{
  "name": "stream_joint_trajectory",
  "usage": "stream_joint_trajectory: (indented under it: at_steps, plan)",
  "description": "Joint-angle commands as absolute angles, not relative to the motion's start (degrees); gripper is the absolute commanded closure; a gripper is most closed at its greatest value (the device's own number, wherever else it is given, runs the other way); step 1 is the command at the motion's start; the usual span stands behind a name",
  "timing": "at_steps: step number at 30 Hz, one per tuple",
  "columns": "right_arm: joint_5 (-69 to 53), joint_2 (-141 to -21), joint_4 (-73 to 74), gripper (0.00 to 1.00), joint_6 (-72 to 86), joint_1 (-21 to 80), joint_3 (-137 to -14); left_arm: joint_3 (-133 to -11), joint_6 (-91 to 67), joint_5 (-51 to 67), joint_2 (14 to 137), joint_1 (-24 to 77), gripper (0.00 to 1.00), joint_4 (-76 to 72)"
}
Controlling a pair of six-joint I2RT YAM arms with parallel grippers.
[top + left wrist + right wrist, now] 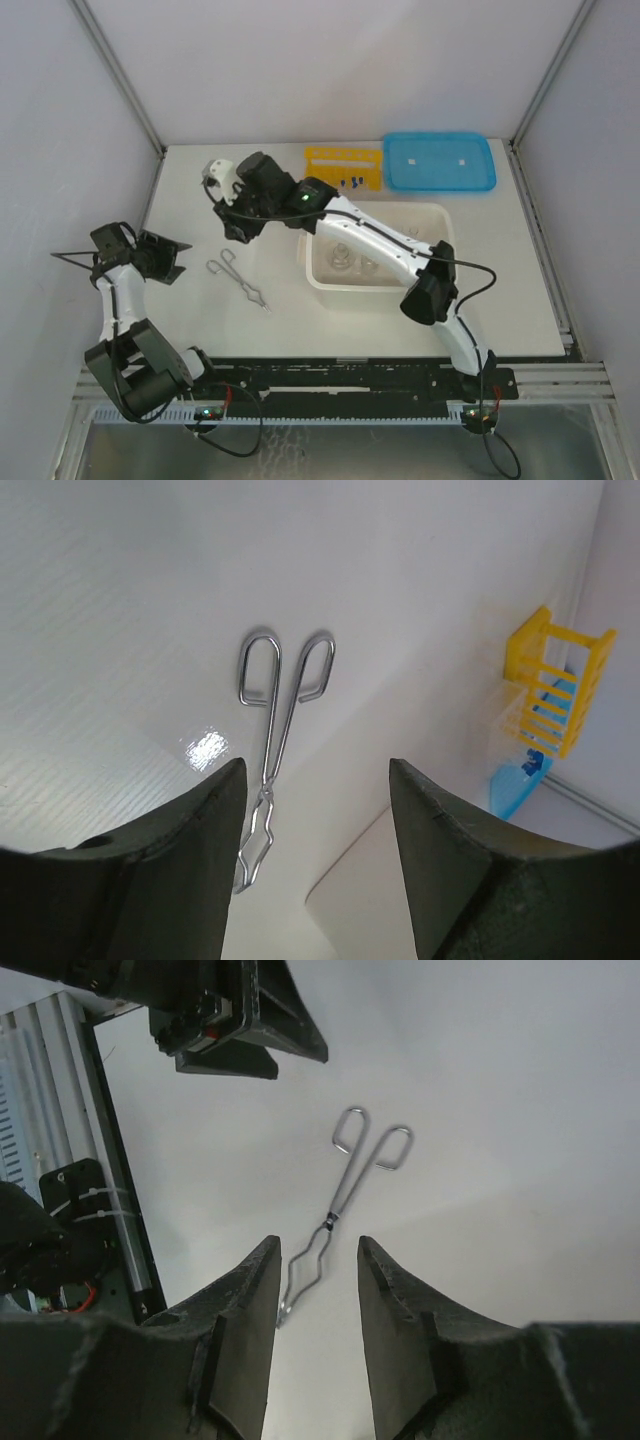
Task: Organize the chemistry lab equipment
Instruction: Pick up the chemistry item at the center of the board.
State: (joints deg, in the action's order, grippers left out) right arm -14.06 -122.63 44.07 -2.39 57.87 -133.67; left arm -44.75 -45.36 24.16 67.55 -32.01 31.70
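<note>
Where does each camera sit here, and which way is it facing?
Top external: above and behind the bases, looking down on both arms, the white tub and yellow rack.
Left wrist: on the left arm, looking past its open gripper at the tongs.
Right wrist: looking past the right gripper at the tongs.
All three views show the tongs.

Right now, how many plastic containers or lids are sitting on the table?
2: a blue rectangular lid at the far right edge, and a white tub nearer the middle, partly covered by the right arm, holding glass vessels.
</note>
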Motion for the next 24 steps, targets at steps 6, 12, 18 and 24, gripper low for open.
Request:
stream_joint_trajectory:
  at_steps: [6,12,18,24]
  plan:
    - [-10.33,-134.98,45.82,0.67,6.92,59.7,-140.32,-48.93,-38.79,20.61,64.13,-33.3,0.37,37.88]
    - [-6.43,-138.25,48.9,0.67,10.69,62.36,-143.0,-49.16,-35.14,19.01,61.26,-33.35,0.37,41.75]
    - [-5.99,-139.59,49.42,0.67,12.82,64.68,-141.26,-48.44,-35.64,17.3,56.91,-33.4,0.38,43.33]
    - [-5.36,-140.0,49.0,0.64,12.24,65.99,-139.9,-46.87,-36.55,16.51,53.18,-33.4,0.38,44.25]
